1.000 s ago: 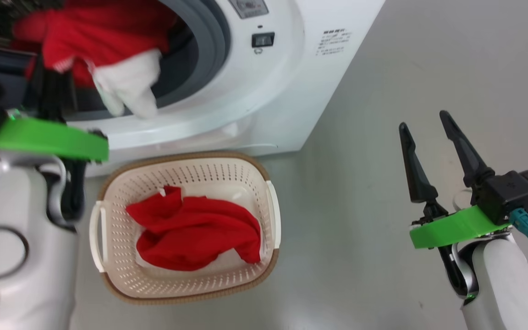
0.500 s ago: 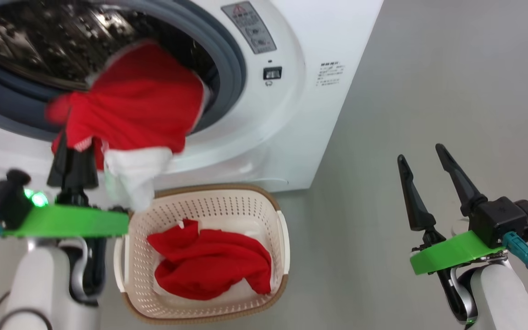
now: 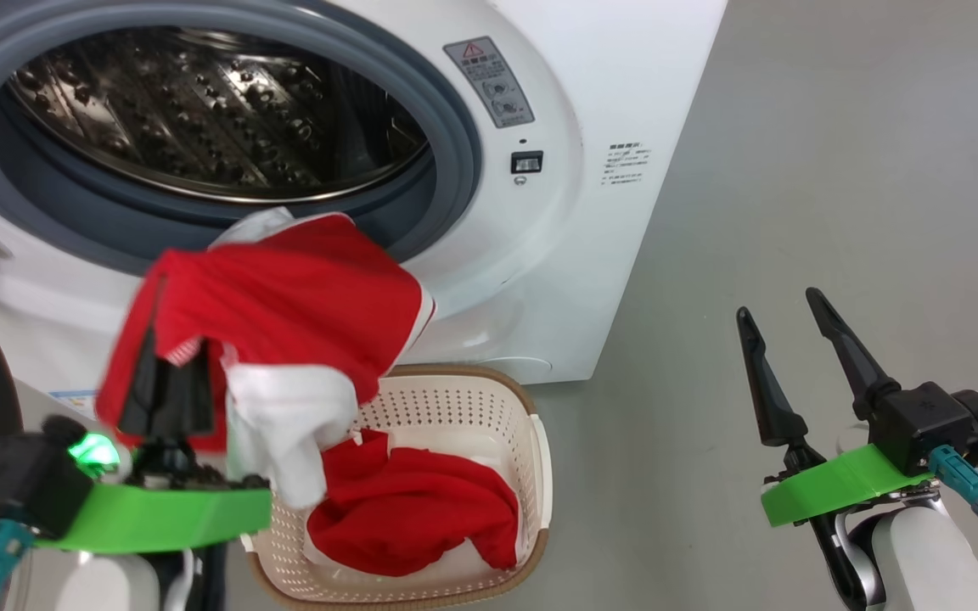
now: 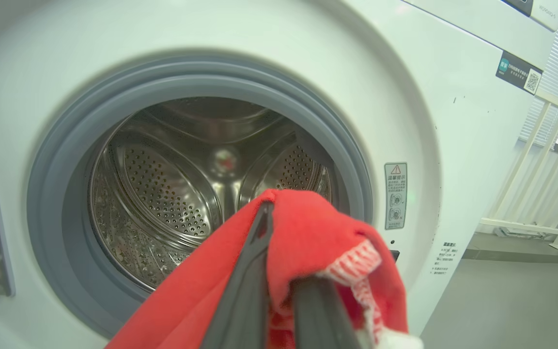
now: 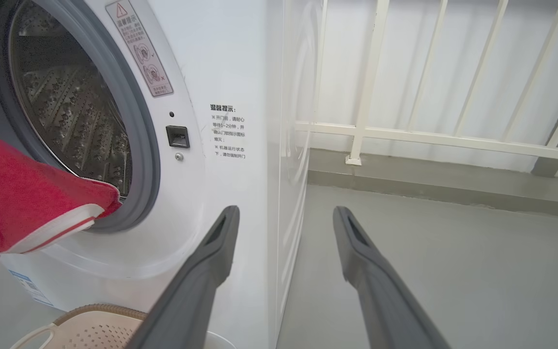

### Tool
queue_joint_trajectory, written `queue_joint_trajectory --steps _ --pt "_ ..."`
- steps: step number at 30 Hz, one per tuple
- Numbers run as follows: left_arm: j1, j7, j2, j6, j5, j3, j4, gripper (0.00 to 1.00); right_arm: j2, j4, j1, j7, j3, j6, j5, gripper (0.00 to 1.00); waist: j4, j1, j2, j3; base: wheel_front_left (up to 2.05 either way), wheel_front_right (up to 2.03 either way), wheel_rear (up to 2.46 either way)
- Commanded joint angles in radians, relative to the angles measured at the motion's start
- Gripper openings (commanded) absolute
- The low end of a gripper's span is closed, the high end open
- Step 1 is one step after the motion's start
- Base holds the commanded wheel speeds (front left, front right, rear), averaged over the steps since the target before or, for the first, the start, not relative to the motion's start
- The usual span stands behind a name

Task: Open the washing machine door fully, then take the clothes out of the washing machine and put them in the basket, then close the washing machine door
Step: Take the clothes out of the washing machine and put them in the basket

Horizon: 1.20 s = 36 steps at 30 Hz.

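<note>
Left arm raised at near left. Left gripper (image 3: 168, 373) points up, long dark fingers pinched tight on red-and-white garment (image 3: 285, 288). Soft cloth drapes over fingers, hangs above far-left rim of basket (image 3: 489, 382).
Right arm low at near right. Right gripper (image 3: 778, 305) fingers spread wide over smooth grey floor (image 3: 795, 127).
Second red garment (image 3: 413, 509) lies crumpled inside perforated cream basket, just before white washing machine (image 3: 591, 255).
Round perforated steel drum (image 3: 200, 110), ringed by grey rubber gasket (image 3: 455, 153).
</note>
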Motion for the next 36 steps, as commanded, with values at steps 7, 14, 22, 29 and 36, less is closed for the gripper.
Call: queue_joint_trajectory --steps 7,14,22,29,36 --pt "0.003 -0.007 0.008 0.016 -0.064 -0.011 0.082 0.0 0.0 -0.03 -0.011 -0.006 0.023 0.006 0.002 1.0 0.005 0.0 0.0 0.04 0.0 0.0 0.0" --pt "-0.086 -0.007 0.006 0.001 -0.127 -0.052 0.319 0.0 0.0 -0.03 -0.039 -0.006 0.024 0.006 -0.007 1.0 -0.003 0.0 0.0 0.098 0.0 0.0 0.0" --pt "-0.21 -0.008 0.006 -0.021 -0.187 -0.068 0.591 0.0 0.0 -0.033 -0.075 -0.006 0.031 0.006 0.004 1.0 -0.038 0.0 0.0 0.165 0.0 0.0 0.0" --pt "-0.332 -0.008 0.007 -0.031 -0.206 -0.059 0.844 0.0 0.0 -0.033 -0.1 -0.006 0.024 0.006 0.032 1.0 -0.071 0.0 0.0 0.221 0.0 0.0 0.0" --pt "-0.439 0.008 0.016 -0.034 -0.197 -0.103 1.065 0.0 0.0 -0.033 -0.112 -0.006 0.03 0.006 0.049 1.0 -0.105 0.0 0.0 0.267 0.0 0.0 0.0"
